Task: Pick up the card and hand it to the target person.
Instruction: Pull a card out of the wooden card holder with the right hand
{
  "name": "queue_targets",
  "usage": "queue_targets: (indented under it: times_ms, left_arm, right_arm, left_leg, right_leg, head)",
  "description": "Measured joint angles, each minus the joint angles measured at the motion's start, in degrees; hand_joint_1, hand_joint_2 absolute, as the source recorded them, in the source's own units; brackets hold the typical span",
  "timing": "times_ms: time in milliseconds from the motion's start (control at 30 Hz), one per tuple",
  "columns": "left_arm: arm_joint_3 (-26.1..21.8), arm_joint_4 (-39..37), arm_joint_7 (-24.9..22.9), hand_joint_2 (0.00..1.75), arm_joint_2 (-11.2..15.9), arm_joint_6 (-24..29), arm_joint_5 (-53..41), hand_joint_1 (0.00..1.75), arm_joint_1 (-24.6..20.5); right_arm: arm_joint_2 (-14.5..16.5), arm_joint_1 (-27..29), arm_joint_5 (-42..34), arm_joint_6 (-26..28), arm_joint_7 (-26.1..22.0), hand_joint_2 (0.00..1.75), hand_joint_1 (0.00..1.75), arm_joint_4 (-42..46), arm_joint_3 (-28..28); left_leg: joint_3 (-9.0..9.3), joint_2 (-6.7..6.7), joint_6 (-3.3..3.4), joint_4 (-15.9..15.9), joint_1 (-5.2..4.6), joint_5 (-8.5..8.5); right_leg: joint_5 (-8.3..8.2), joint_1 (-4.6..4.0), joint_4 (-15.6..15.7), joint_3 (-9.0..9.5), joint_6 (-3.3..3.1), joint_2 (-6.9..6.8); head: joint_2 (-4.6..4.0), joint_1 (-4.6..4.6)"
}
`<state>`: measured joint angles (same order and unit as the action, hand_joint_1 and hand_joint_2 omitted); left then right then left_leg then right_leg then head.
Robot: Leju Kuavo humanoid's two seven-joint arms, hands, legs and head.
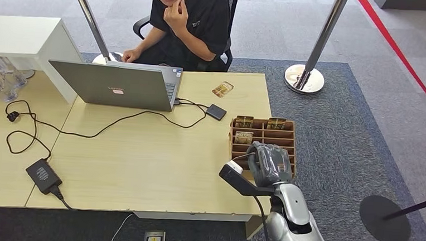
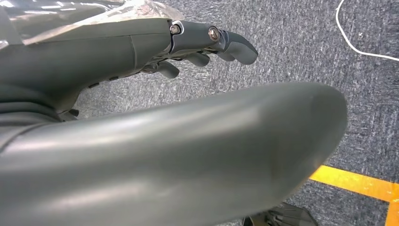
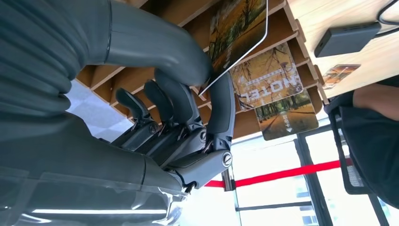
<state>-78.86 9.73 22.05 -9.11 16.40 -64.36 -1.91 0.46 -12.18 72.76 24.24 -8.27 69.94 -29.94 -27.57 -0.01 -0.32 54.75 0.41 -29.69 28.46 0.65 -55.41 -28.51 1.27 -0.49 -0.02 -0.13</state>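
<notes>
Head view: right hand is reaching into wooden card rack on tabletop | Left wrist view: left hand is hanging empty, fingers apart | Right wrist view: thumb and finger are pinching hotel card; next, lifting it clear toward seated person.

Even, bright indoor light falls from above in the head view, leaving only soft, short shadows under the laptop and beside the wooden tray just beyond the right hand; the chrome post base well past that hand carries a sharp glint. This view is crisp, with mild bending of straight lines toward the edges. In the left wrist view the left hand and its thick thumb are soft and out of focus, streaked with pale highlights, while the carpet beyond the fingertips is sharp. In the right wrist view the windows behind the hand are blown out to white, and the card at the fingertips shows faint glare.
</notes>
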Motion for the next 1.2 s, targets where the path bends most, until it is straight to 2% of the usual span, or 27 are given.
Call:
queue_targets:
  times_ms: [367, 867, 1200]
  left_arm:
    - [0.00, 0.00, 0.05, 0.00, 0.00, 0.01, -0.34, 0.00, -0.01]
    - [0.02, 0.00, 0.39, 0.00, 0.10, -0.25, -0.96, 0.00, -0.08]
    - [0.02, 0.00, 0.32, 0.00, 0.15, -0.27, -1.21, 0.00, -0.11]
  right_arm:
    - [-0.34, 0.74, -1.39, 0.00, -0.73, 1.75, 1.55, 3.27, 0.05]
    - [-0.89, 2.49, -3.55, 0.28, -0.43, 1.75, 1.68, 5.50, 2.41]
    - [-0.87, 2.84, -7.60, 1.75, -1.91, 1.75, 1.59, 6.43, 4.70]
  left_leg:
    - [0.00, 0.00, 0.00, 0.00, 0.00, 0.00]
    - [0.00, 0.00, 0.00, 0.00, 0.00, 0.00]
    - [0.00, 0.00, 0.00, 0.00, 0.00, 0.00]
  right_leg:
    - [0.00, 0.00, 0.00, 0.00, 0.00, 0.00]
    - [0.00, 0.00, 0.00, -0.01, 0.00, 0.00]
    - [0.00, 0.00, 0.00, 0.00, 0.00, 0.00]
  head:
    - [0.00, 0.00]
    - [-0.01, -0.01]
    - [0.01, -0.01]
